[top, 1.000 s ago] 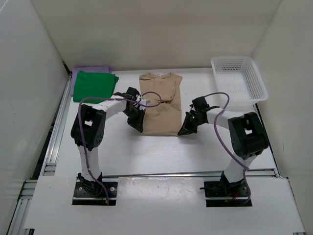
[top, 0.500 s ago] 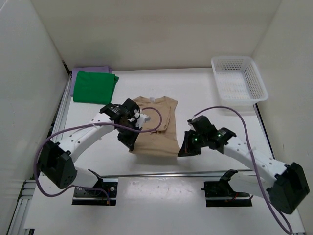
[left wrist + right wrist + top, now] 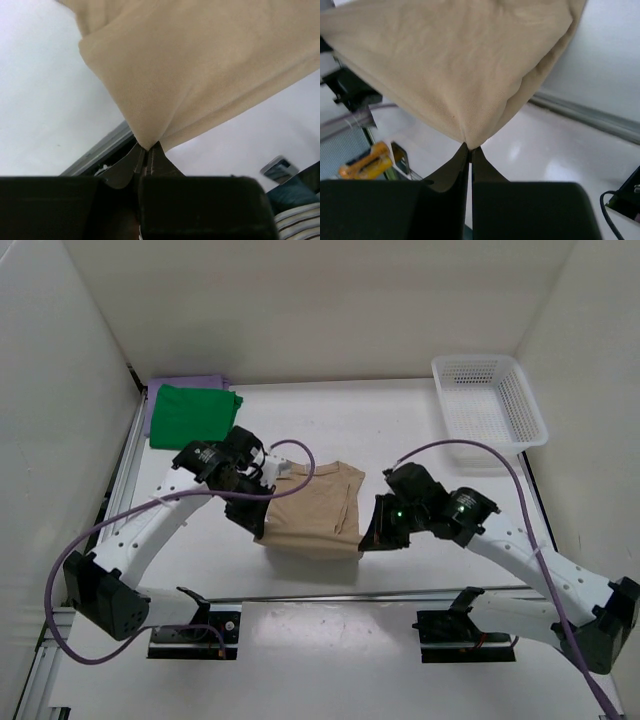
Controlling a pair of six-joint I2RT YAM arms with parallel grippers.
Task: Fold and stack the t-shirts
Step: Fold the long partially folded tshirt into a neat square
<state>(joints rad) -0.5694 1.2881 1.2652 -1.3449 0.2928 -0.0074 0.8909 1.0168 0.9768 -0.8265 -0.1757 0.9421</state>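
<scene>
The tan beige t-shirt (image 3: pixel 312 512) hangs folded between my two grippers, lifted off the table near its front middle. My left gripper (image 3: pixel 262 537) is shut on its near left corner, seen up close in the left wrist view (image 3: pixel 146 146) under the cloth (image 3: pixel 200 65). My right gripper (image 3: pixel 362 543) is shut on its near right corner, seen in the right wrist view (image 3: pixel 470 146) under the cloth (image 3: pixel 450 65). The bright green t-shirt (image 3: pixel 192 416) lies folded at the back left on top of the lavender purple t-shirt (image 3: pixel 170 383).
A white mesh basket (image 3: pixel 488 410) stands at the back right. White walls close in the table on three sides. A metal rail (image 3: pixel 350 592) runs along the table's front edge, and another along the left side.
Both grippers have pulled the tan t-shirt toward the table's front edge and raised it. Both arms have drawn back, their elbows swung outward.
</scene>
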